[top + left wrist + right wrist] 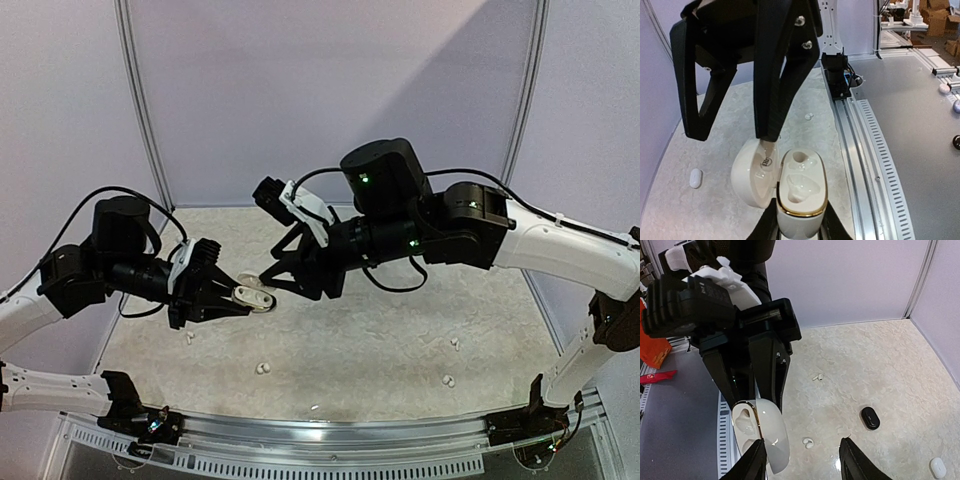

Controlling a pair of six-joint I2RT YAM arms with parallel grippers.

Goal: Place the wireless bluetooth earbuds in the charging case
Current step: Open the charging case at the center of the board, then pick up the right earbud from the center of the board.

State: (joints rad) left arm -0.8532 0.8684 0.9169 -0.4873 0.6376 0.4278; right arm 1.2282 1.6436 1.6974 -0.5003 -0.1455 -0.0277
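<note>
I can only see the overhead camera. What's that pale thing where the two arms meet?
Observer: A white oval charging case with a gold rim, lid open, clamped in the left gripper.
Operator: Is the other gripper holding it too?
Observer: No, the right gripper is open; one fingertip touches the inside of the lid.
Operator: Anything on the table I can't see?
Observer: A black oval object lying on the table.

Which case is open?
The white case gripped by the left fingers: its lid is swung back. The black case and the loose white case lie shut on the table.
</note>
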